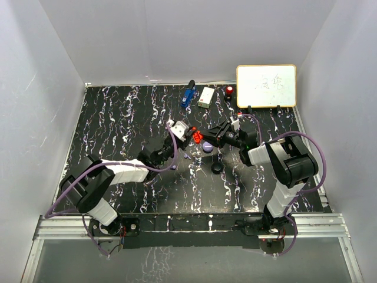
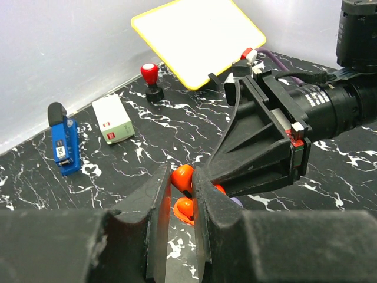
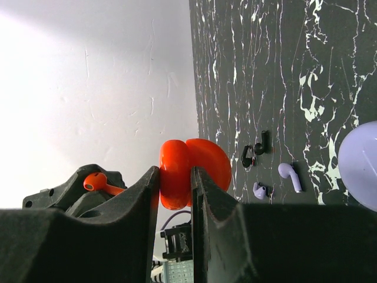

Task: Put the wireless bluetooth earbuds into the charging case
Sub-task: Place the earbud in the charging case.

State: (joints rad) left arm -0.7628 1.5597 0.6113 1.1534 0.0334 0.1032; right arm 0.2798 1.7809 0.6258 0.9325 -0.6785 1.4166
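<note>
Right hand (image 3: 175, 174) pinches the red charging case (image 3: 206, 162) by its edge (a slim hold, I judge); left hand (image 2: 181, 177) clamps a red earbud (image 3: 97, 181) just beside it; a misaligned push could twist the case loose.

Marbled table (image 1: 118, 118) bears lavender earbud (image 3: 290, 175), black case (image 1: 217, 168), whiteboard (image 1: 265, 85).

left hand (image 2: 181, 184) pinched | right hand (image 3: 175, 177) clamped | left arm (image 1: 121, 172), right arm (image 1: 284, 160) angled inward, hands perhaps touching

Lavender case (image 3: 362, 168) half out of view
</note>
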